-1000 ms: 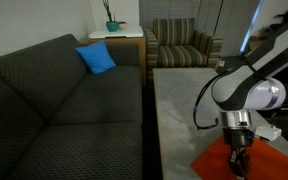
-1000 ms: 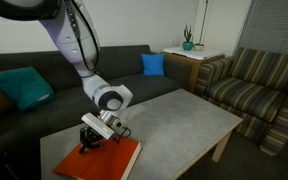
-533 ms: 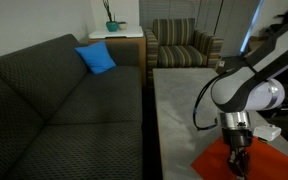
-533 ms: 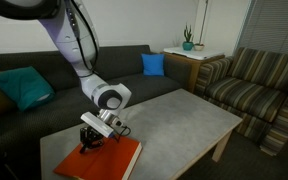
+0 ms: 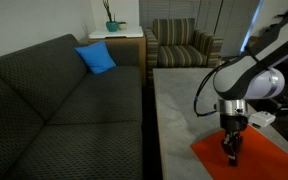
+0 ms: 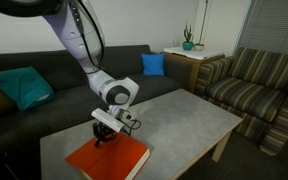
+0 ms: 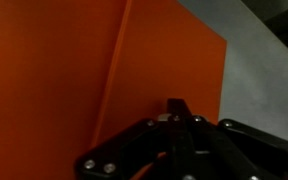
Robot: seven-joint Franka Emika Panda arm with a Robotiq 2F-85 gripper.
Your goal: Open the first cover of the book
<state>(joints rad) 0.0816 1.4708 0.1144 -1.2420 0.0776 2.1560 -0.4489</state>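
The book lies flat and closed on the pale table, its orange-red first cover facing up. In both exterior views my gripper points down with its shut fingertips on or just above the cover, near the book's edge on the sofa side. The wrist view shows the orange cover filling the left of the picture. There my gripper has its dark fingers pressed together with nothing between them. I cannot tell whether the tips touch the cover.
A dark grey sofa runs along one side of the table, with a blue cushion and a teal cushion on it. A striped armchair and a side table with a plant stand beyond. The bare tabletop stretches past the book.
My gripper has moved with the book toward the table's far end, staying shut. The arm's wrist has lifted a little, and more of the cover shows.
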